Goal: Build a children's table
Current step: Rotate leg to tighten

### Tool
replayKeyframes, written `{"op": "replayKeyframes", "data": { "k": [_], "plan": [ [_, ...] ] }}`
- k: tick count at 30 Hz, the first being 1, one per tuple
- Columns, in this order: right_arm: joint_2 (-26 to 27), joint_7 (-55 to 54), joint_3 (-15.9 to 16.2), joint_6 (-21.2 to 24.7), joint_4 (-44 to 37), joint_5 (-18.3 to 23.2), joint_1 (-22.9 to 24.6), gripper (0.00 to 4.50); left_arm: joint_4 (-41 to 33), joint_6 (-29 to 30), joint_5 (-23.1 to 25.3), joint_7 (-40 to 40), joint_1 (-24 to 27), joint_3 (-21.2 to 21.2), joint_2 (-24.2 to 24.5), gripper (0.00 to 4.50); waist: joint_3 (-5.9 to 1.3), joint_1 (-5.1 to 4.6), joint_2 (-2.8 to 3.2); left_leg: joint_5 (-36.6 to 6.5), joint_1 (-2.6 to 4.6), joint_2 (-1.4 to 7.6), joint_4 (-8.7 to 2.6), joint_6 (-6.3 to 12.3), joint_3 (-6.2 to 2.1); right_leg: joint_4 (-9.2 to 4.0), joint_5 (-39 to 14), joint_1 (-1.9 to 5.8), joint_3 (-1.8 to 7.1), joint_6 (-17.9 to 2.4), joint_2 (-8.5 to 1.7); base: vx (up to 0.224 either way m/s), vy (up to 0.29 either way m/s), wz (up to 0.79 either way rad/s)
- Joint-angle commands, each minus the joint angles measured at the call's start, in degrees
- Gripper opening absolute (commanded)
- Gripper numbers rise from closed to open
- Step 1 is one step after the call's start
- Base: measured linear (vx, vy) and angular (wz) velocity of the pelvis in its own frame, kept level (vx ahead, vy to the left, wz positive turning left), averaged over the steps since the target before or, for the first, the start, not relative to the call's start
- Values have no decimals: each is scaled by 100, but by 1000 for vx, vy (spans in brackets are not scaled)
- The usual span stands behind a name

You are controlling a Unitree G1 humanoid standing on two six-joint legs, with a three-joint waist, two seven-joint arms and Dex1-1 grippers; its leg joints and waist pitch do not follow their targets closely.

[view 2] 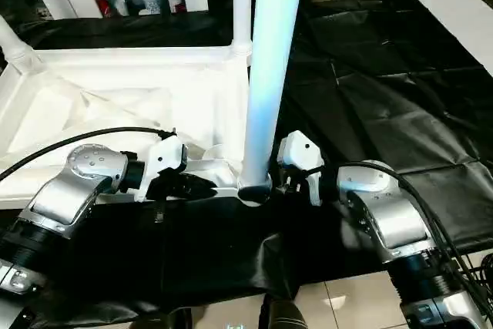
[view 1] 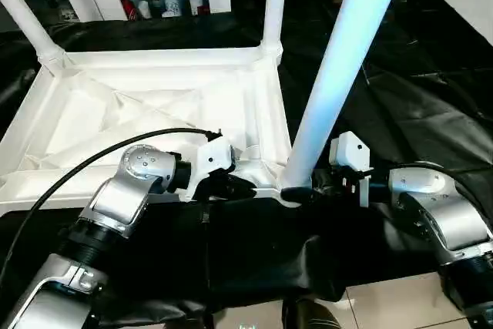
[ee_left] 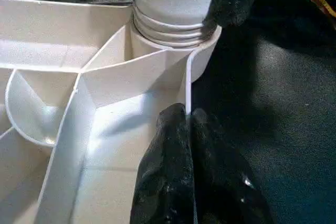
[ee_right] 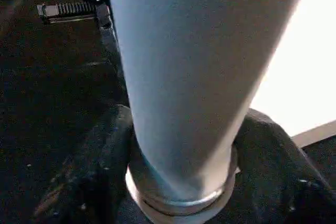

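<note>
No readable text, labels, brands or numbers anywhere.

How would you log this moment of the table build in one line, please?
left gripper: shut on tabletop rim | right gripper: around leg base | leg: upright in near corner socket

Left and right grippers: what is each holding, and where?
Left gripper pinches the tabletop rim by the near corner socket. Right gripper straddles the leg at its threaded base.
</note>
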Motion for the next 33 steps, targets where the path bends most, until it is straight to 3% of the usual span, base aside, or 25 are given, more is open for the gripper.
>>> {"op": "replayKeyframes", "data": {
  "k": [1,7,9,10,12,17,18,19,21,24,25,33],
  "plan": [
    [28,123,182,-55,98,-51,-4,267,61,-38,-156,1,20,-21,-63,0,-458,3,-106,-597,98,273,-299,838,-88,-267,-946,364,232,-1592,-276,0,0,0],
    [81,117,215,-98,156,-118,32,256,10,-13,-142,2,89,-24,-43,0,-471,6,-123,-570,98,272,-292,835,-92,-251,-900,375,229,-1600,-269,0,0,0],
    [92,119,219,-90,154,-117,40,256,10,-12,-136,-3,96,-26,-34,0,-469,7,-119,-555,97,272,-291,847,-93,-247,-875,374,227,-1606,-270,0,0,0],
    [101,122,222,-84,152,-114,48,255,6,-6,-135,-11,99,-24,-30,0,-471,12,-88,-540,98,268,-285,856,-94,-242,-823,377,229,-1626,-273,0,0,0],
    [126,97,212,-81,178,-108,56,255,3,-6,-147,-20,106,-20,-38,0,-473,8,-109,-538,97,267,-284,862,-90,-240,-785,382,229,-1642,-269,0,0,0],
    [433,-440,66,-41,391,-154,70,254,89,111,-71,345,87,53,-163,0,-445,-10,-102,-720,87,265,-295,779,-94,-273,-1109,363,232,-1582,-283,0,0,0],
    [682,-888,-30,-178,607,-262,35,254,209,165,-9,607,30,104,-272,0,-422,-35,-118,-877,82,250,-313,647,-100,-316,-1422,352,224,-1497,-272,0,0,0],
    [726,-970,-50,-191,643,-279,30,254,231,174,0,649,22,112,-291,0,-422,-35,-118,-877,82,250,-313,647,-100,-316,-1422,352,224,-1497,-272,0,0,0],
    [918,-1334,-146,-126,799,-314,-7,254,332,191,54,812,-17,129,-357,0,-417,-63,-142,-1082,72,237,-339,459,-132,-366,-1953,369,213,-1276,-295,0,0,0],
    [1565,-2450,-393,-9,1213,-394,-105,254,803,293,309,1607,-262,217,-656,0,-381,-113,-111,-1393,129,230,-361,318,-129,-449,-2452,293,215,-1138,-276,0,0,0],
    [1694,-2708,-418,-129,1302,-483,-133,254,909,333,383,1789,-331,219,-722,0,-396,-133,-115,-1431,122,228,-376,228,-151,-450,-2558,309,207,-1078,-284,0,0,0],
    [2667,-5287,-885,-216,2156,-1026,-468,244,1509,372,660,2751,-724,215,-1215,0,-407,-173,-78,-1667,146,215,-414,78,-156,-502,-2654,259,209,-931,-273,0,0,0]
  ]
}}
